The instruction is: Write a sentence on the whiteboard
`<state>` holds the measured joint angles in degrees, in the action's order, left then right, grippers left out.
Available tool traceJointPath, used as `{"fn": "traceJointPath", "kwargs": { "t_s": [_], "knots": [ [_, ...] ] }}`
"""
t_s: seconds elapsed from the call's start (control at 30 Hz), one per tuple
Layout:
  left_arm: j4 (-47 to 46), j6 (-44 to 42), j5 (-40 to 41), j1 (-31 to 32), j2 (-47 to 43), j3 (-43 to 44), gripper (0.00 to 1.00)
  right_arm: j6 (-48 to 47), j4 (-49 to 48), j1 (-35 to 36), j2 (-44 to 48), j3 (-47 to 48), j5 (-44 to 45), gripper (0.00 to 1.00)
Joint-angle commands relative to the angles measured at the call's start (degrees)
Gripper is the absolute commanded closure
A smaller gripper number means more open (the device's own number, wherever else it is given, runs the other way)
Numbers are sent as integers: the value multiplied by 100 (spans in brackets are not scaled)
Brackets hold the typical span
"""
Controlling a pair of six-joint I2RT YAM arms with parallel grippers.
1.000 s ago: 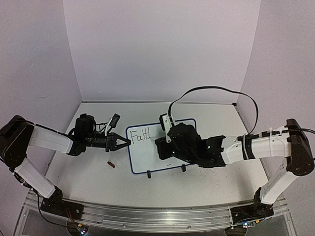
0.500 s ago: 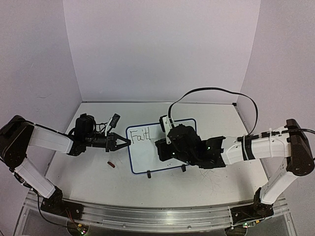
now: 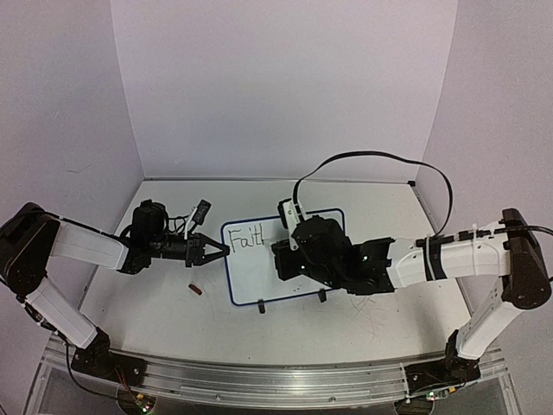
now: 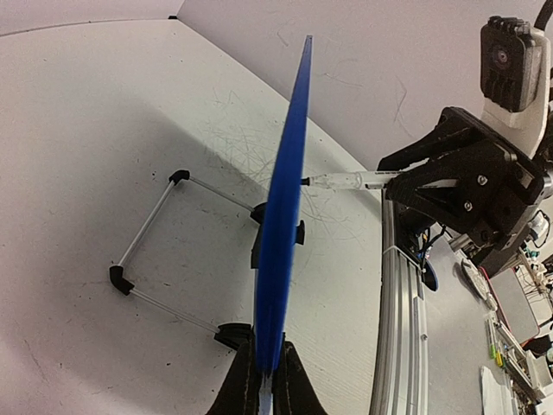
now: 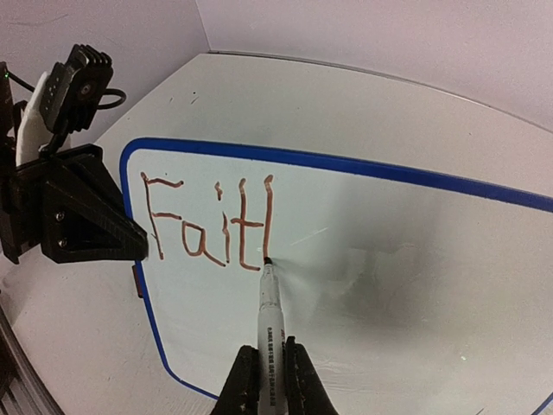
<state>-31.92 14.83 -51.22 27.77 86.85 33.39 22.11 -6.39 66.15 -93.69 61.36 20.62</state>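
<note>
The whiteboard (image 3: 259, 275), blue-rimmed, stands tilted mid-table on two black feet. My left gripper (image 3: 221, 251) is shut on its left rim; in the left wrist view the board is an edge-on blue strip (image 4: 285, 216) running up from my gripper (image 4: 266, 382). The sentence (image 5: 207, 220) reads "Fait" plus one upright stroke in reddish-brown ink, and shows near the board's top left (image 3: 246, 239). My right gripper (image 5: 270, 380) is shut on a white marker (image 5: 269, 320), whose tip touches the board (image 5: 397, 259) at the foot of that last stroke. The marker (image 4: 346, 180) also shows from the side.
A small red cap (image 3: 196, 290) lies on the table left of the board. A wire stand (image 4: 147, 251) props the board from behind. An aluminium rail (image 3: 259, 382) runs along the near edge. A black cable (image 3: 380, 158) loops above the right arm. Walls close in on three sides.
The right wrist has crept slightly to the left over the board. The left arm and the board have not moved.
</note>
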Motion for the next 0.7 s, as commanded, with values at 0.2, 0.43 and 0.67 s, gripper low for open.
{"fn": "traceJointPath", "kwargs": {
  "t_s": [0.2, 0.43, 0.67],
  "knots": [
    [103, -80, -111, 42, -177, 151, 100, -119, -118, -99, -99, 313, 378, 100],
    [108, -77, -112, 42, -193, 151, 100, -113, -134, -124, -96, 336, 458, 100],
    [114, -85, -106, 43, -195, 159, 100, 52, -27, -122, 41, 215, 648, 100]
  ]
}}
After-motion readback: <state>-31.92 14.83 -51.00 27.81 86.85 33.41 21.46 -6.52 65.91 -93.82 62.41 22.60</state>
